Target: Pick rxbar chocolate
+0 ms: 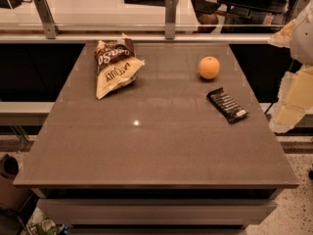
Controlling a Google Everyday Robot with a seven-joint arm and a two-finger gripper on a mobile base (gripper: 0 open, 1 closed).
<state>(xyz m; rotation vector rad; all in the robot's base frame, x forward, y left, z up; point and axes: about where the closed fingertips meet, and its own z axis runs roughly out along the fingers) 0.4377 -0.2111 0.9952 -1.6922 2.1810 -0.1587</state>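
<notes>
The rxbar chocolate (227, 105) is a small flat black wrapper with white lettering and a pale end. It lies flat on the right side of the brown table (146, 146), just in front of an orange (209, 67). My arm and gripper (289, 104) show as pale cream shapes at the right edge of the view, beyond the table's right side. The gripper is to the right of the bar, apart from it, and holds nothing that I can see.
A brown-and-cream chip bag (115, 66) lies at the back left of the table. A glass partition with metal posts (170, 16) runs along the far edge. The floor drops off at the table's front and sides.
</notes>
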